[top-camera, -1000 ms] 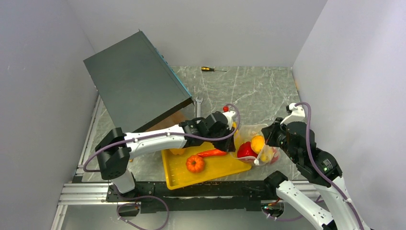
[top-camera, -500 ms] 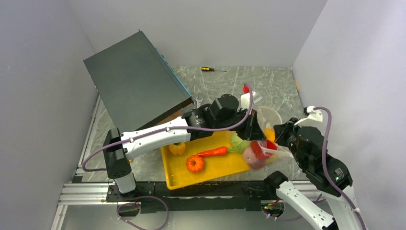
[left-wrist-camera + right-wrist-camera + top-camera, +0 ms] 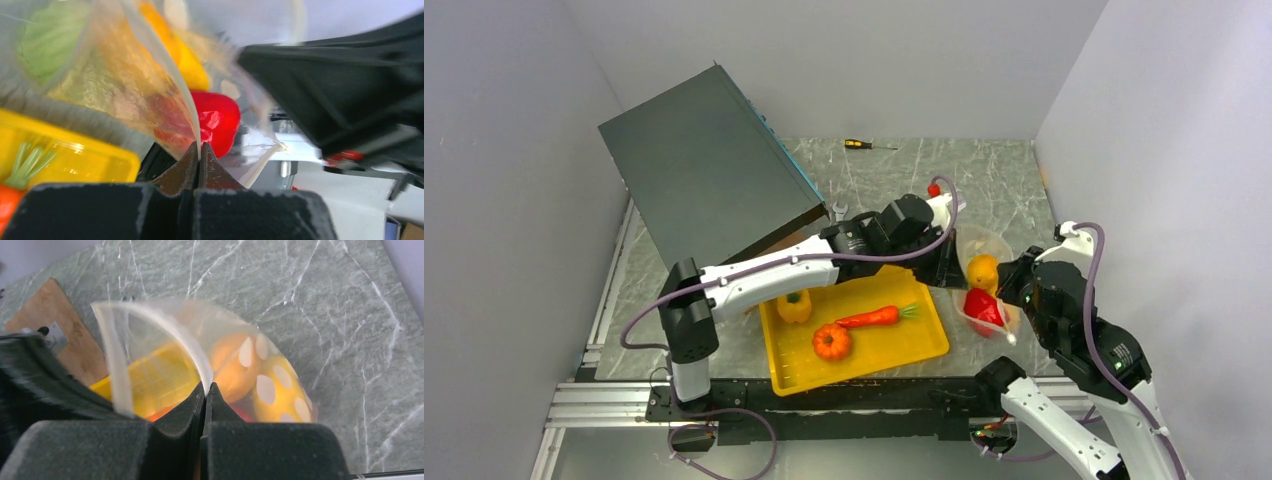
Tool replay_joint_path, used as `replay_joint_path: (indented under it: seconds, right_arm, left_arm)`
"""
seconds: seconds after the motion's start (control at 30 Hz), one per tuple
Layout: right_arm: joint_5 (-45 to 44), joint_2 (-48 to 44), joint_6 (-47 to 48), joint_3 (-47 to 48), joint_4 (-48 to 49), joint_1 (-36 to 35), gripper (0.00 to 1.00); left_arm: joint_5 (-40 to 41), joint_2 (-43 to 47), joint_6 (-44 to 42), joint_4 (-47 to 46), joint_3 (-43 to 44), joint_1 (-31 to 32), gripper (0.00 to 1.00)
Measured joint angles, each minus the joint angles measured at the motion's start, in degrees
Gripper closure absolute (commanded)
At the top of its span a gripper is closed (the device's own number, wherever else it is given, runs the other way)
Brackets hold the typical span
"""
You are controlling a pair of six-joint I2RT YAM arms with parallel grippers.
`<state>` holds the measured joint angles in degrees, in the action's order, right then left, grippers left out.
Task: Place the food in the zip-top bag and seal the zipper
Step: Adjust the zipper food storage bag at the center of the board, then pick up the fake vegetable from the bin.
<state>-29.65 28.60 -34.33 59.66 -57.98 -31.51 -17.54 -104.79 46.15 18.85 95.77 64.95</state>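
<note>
Top external: red pepper [image 3: 984,308] in zip-top bag [image 3: 986,241], carrot [image 3: 869,318] on tray [image 3: 916,346]

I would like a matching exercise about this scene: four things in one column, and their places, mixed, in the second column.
1 carrot
2 red pepper
3 screwdriver
4 zip-top bag

A on the table near the far wall
B pinched by the left fingers and the right fingers
C on the yellow tray
D inside the bag

Pairs: 1-C, 2-D, 3-A, 4-B
</note>
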Motion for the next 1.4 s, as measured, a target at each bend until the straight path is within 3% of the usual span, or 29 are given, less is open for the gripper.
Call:
replay_joint_path:
  seconds: [0.23,0.53,0.93,1.27,1.4]
  right_arm:
    - [-2.3,-0.7,0.0,2.6,0.3,0.0,1.0]
    - [-1.1,-1.7,-2.2,-3.1,0.1,0.0,1.0]
    - [1.3,-1.3,-1.7,-3.2,0.2,0.0,1.0]
    - [4.7,-0.7,-0.3,-3.2,0.6,0.0,1.0]
    - [4.8,0.7,-0.2,-3.2,0.6,0.0,1.0]
  left_arm:
    - [0.3,3.1,-0.6,-2.2,2.4,1.1,1.0]
    - [-1.3,-1.9,0.0,-1.7,0.1,0.1,0.98]
    - [6.5,5.2,-5.4,4.2,-7.9,-0.1,0.02]
    - [16.0,23.7,-8.0,13.2,-18.6,0.1,0.0]
    - [19.0,26.4,-7.2,19.9,-19.6,0.7,0.0]
